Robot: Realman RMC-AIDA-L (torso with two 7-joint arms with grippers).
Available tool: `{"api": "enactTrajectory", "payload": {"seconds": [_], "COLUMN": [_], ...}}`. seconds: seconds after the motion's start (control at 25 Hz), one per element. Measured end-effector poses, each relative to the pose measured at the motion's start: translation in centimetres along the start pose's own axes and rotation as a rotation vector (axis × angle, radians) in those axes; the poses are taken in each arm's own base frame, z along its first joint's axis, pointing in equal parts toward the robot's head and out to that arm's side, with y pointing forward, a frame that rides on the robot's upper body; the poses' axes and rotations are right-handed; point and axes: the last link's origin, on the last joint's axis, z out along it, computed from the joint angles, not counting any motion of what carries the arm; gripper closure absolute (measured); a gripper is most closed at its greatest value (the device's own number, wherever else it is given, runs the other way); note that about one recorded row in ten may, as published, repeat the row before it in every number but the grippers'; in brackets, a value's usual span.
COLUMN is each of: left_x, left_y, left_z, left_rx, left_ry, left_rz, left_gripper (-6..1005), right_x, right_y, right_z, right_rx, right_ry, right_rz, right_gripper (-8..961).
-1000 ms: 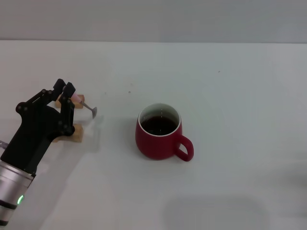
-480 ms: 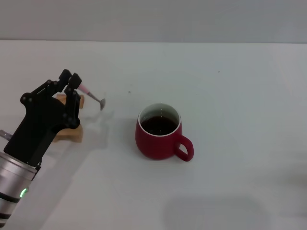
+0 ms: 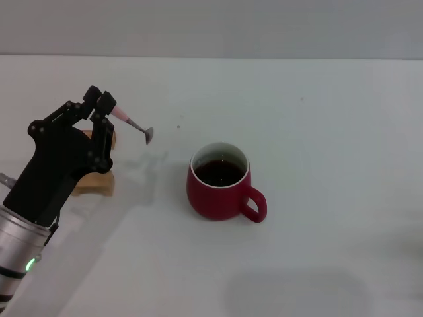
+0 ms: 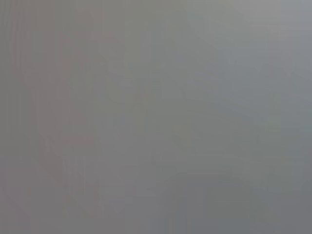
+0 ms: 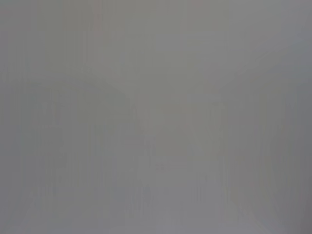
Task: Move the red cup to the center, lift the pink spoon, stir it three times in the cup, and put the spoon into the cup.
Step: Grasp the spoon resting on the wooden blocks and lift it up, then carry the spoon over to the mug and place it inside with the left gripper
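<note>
One left gripper (image 3: 100,104) pinching pink spoon (image 3: 131,121), airborne

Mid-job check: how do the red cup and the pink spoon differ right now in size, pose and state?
The red cup is bulky; the pink spoon is small and thin. The cup stands upright on the table; the spoon is held aloft, tilted bowl-down, in the left gripper. The cup holds dark liquid; the spoon is not yet in it.

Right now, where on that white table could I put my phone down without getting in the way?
Bare room lies right of the rounded dark-red ceramic mug, and along the near edge of the white table. The left is crowded: the left gripper holds the pale pink spoon above the wooden blocks.
</note>
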Motion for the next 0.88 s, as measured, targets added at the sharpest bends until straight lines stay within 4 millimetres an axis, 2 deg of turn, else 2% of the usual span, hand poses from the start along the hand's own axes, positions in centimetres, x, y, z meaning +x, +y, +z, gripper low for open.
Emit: {"api": "enactTrajectory", "payload": {"seconds": [0.28, 0.88], "left_x": [0.8, 1.2], "left_y": [0.6, 1.2], "left_z": [0.3, 0.9], "left_rx": [-0.041, -0.085], "left_ry": [0.029, 0.044], "left_rz": [0.006, 0.005], "left_gripper": [869, 869], "right_x": [0.0, 0.0], "right_y": [0.0, 0.0], "right_z": [0.0, 0.0], "right_rx": [0.000, 0.001], "right_ry": [0.000, 0.000], "right_rz": [0.000, 0.000], "right_gripper": [954, 953]}}
